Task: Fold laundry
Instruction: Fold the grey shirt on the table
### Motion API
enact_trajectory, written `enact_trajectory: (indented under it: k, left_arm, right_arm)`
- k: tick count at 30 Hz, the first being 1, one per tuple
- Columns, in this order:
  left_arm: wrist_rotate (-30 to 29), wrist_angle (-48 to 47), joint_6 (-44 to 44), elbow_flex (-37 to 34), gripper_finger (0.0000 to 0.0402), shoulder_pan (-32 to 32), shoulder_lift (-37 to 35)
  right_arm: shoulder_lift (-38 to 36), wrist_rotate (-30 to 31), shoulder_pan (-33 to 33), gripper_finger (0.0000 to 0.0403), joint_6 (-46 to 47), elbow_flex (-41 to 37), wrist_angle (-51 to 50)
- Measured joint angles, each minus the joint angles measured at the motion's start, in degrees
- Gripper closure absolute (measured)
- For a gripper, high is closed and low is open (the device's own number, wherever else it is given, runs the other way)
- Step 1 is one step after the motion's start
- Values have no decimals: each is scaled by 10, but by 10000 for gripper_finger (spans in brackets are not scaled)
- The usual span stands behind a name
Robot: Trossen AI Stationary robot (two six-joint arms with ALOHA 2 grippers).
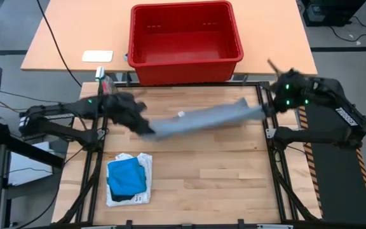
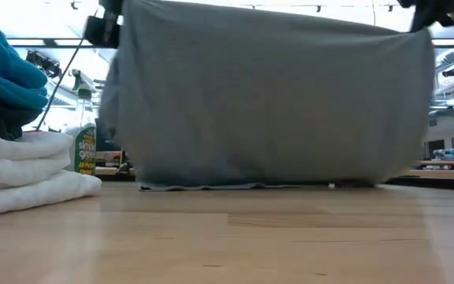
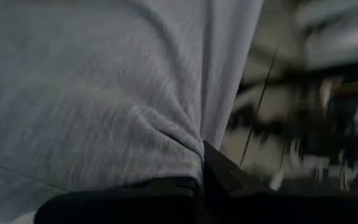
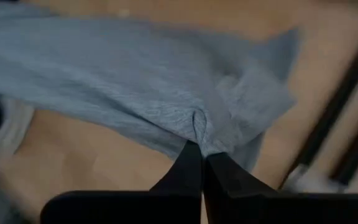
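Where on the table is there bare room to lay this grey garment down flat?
Bare wood lies right of the folded stack, below the grey garment that the left gripper and right gripper stretch. The front-left corner is crowded.

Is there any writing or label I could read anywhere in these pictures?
"Simple Green": only partly readable, on the spray bottle behind the folded stack.
Small tag on the white garment: dark marks, too small to read.
White card on the far table: nothing readable.
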Motion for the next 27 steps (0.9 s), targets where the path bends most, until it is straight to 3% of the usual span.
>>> enact_trajectory:
  k: [4,8,13,18,22,27]
  left_arm:
    - [-2,1,-41,0,395,-87,43]
    - [-37,33,-45,0,395,-97,58]
    - [-44,44,-6,0,395,-23,47]
    - [-28,66,78,0,393,89,6]
    - [36,73,81,20,393,174,-39]
    - [66,65,87,77,393,211,-63]
  right_arm:
    - [-50,-61,70,401,83,-71,7]
    - [-78,-32,110,401,119,-102,51]
    - [-68,43,98,401,77,-101,165]
    - [-46,163,63,401,-9,-100,301]
    - [-42,174,27,401,-70,-100,400]
    - [-52,155,8,401,-77,-99,438]
